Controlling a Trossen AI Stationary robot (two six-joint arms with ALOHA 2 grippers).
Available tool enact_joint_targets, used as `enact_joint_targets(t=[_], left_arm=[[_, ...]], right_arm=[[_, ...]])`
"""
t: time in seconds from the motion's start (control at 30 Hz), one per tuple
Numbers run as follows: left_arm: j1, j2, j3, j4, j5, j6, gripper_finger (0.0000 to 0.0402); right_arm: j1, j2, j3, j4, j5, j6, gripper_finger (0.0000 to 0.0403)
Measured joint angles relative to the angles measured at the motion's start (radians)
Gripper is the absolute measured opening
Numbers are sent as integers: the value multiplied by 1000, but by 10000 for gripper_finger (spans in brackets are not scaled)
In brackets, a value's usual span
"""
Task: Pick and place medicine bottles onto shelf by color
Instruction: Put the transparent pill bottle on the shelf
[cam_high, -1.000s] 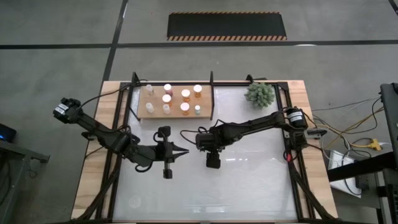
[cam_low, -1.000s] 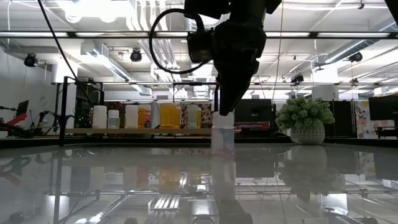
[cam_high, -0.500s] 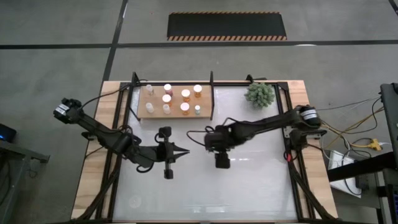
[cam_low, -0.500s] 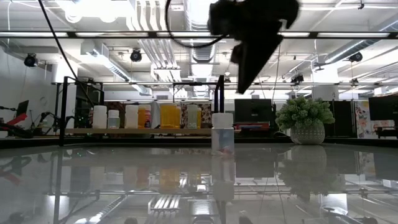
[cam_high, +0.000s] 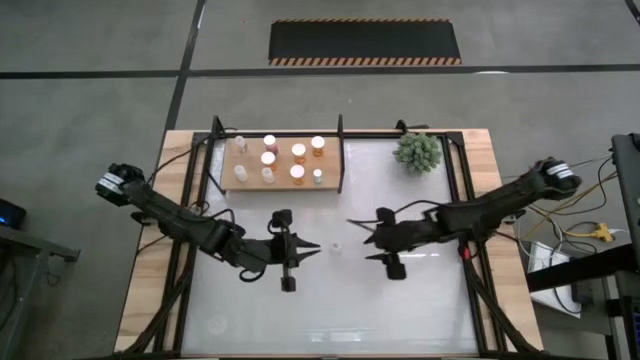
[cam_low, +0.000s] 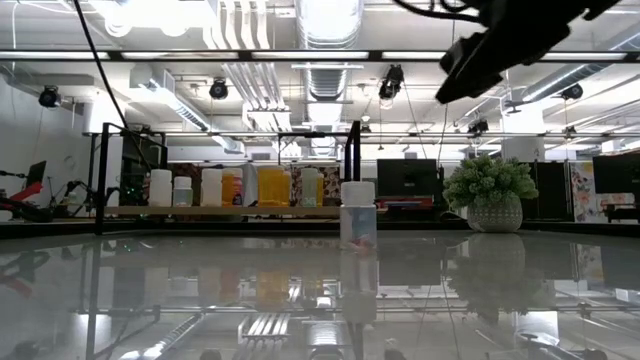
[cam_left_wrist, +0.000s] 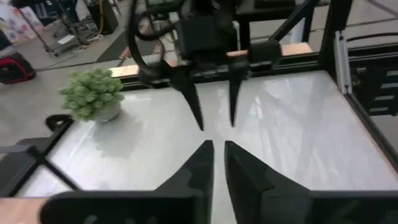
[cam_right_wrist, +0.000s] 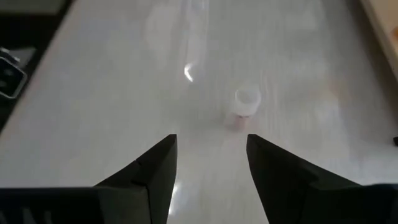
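A lone clear bottle (cam_high: 336, 247) with a pale cap is standing upright on the white tabletop (cam_high: 400, 310), between the 2 grippers and touched by neither. The right gripper (cam_high: 356, 232) is hanging just beside it with its fingers (cam_right_wrist: 155, 171) spread and holding nothing, while the left gripper (cam_high: 314, 247) is pointing at it from the other side with its fingers (cam_left_wrist: 202, 163) pressed almost together. The other 9 bottles (cam_high: 298, 151) are sitting in loose rows on the wooden shelf (cam_high: 331, 163) at the table's far edge, near a spiky green plant (cam_high: 417, 151).
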Motion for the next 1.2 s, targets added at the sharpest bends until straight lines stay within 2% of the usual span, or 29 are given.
enact_joint_targets(t=[0.1,0.33,0.5,0.6,0.73,0.83,0.93,1.07,1.2], left_arm=[[16,39,0,53,41,-1,52],[82,163,50,84,48,-27,157],[162,274,93,78,170,-27,211],[212,343,124,73,259,-28,220],[252,402,143,7,307,-32,221],[271,415,153,-85,319,-77,221],[283,429,153,-126,385,-104,221],[283,438,152,-126,427,-106,221],[283,439,151,-125,425,-105,221]], right_arm=[[19,-102,-105,91,11,1,179],[42,-292,-299,360,39,-59,176],[42,-366,-397,502,38,-100,173],[42,-393,-427,522,38,-98,173],[42,-396,-445,523,38,-72,173],[42,-386,-454,525,38,-54,173],[42,-380,-470,545,38,-53,173],[41,-381,-500,606,54,-55,173],[41,-381,-503,610,55,-55,173]])
